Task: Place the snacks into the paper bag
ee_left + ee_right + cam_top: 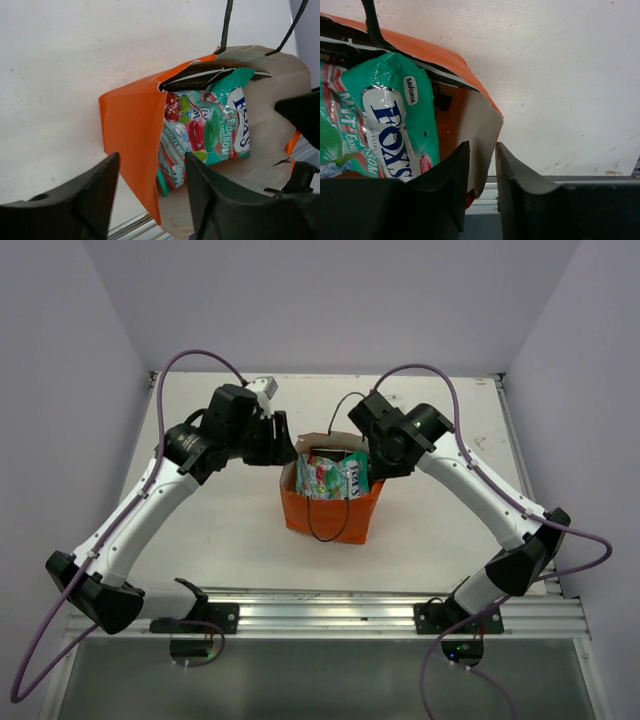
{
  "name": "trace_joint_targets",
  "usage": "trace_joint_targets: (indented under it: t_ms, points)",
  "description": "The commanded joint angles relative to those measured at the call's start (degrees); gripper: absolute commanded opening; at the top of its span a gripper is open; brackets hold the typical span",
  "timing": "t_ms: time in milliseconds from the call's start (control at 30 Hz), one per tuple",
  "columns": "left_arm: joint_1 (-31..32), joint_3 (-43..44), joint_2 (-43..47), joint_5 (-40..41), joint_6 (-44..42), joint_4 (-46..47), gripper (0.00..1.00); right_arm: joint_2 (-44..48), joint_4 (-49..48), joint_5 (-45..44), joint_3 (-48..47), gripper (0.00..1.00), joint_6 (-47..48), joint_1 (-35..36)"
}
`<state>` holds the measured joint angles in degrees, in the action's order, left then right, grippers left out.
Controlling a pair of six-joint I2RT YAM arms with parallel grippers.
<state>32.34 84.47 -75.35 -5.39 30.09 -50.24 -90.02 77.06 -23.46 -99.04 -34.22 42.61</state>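
The orange paper bag (335, 512) stands upright mid-table with snacks inside. A teal-green packet with red (215, 125) lies uppermost, and a dark packet (192, 79) sits behind it. The right wrist view shows the teal packet (395, 120) too. My left gripper (150, 172) is open and straddles the bag's left wall (132, 130), one finger inside and one outside. At the bag's right rim my right gripper (482, 160) stands slightly open, with the torn edge of the bag's wall (485, 130) loose in the gap. From above, the left gripper (287, 452) and right gripper (372, 462) flank the bag's mouth.
A thin black loop handle (328, 525) hangs over the bag's front and another (345, 405) rises at the back. A metal rail (330, 615) runs along the near table edge. White walls enclose the table (450, 420) on three sides.
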Motion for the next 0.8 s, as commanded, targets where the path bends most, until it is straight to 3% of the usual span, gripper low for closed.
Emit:
trace_joint_targets:
  t_ms: [0, 33, 100, 233, 367, 433, 467, 567, 600, 733, 767]
  points:
    - [0.44, 2.28, 3.88, 2.03, -0.38, 2.77, 0.60, 2.39, 4.43, -1.07, -3.17, 0.32, 0.81, 0.46]
    - [0.71, 2.54, 4.68, 2.57, -0.38, 3.56, 0.71, 3.00, 3.37, 0.60, -3.78, 0.36, 1.69, 0.46]
    - [1.15, 2.90, 7.22, 4.94, -0.38, 6.11, 0.77, 4.93, 0.65, 2.45, -4.84, 0.39, 3.45, 0.63]
    - [1.68, 4.56, 10.75, 12.40, -0.90, 10.15, 0.84, 8.19, -1.21, 2.02, -10.02, 0.54, 3.63, 0.63]
    - [1.50, 6.50, 8.92, 22.94, -5.19, 10.95, 0.94, 10.30, -0.95, -5.85, -13.63, 0.63, 3.89, 0.63]
    - [0.19, 8.52, 4.27, 24.45, -8.19, 11.04, 0.98, 10.83, -0.33, -9.56, -12.85, 0.67, 4.33, 0.54]
    - [-1.04, 9.22, 2.51, 22.46, -10.29, 11.65, 0.99, 10.74, 0.45, -12.28, -12.32, 0.68, 4.60, 0.54]
    - [-16.45, 12.12, -5.30, 12.12, -8.83, 13.05, 0.99, 9.25, 1.86, -21.69, -11.00, 0.73, 7.40, -0.33]
    - [-18.78, 14.74, -6.72, 11.20, -8.73, 13.50, 1.00, 8.38, 2.13, -25.63, -10.99, 0.75, 8.19, -0.60]
    - [-22.05, 20.46, -11.39, 14.70, -12.58, 13.76, 1.00, 4.51, -1.98, -27.34, -11.35, 0.74, 12.94, -3.67]
    - [-22.14, 20.82, -11.83, 16.53, -13.47, 14.37, 1.00, 4.76, -4.17, -27.86, -10.48, 0.81, 15.21, -4.02]
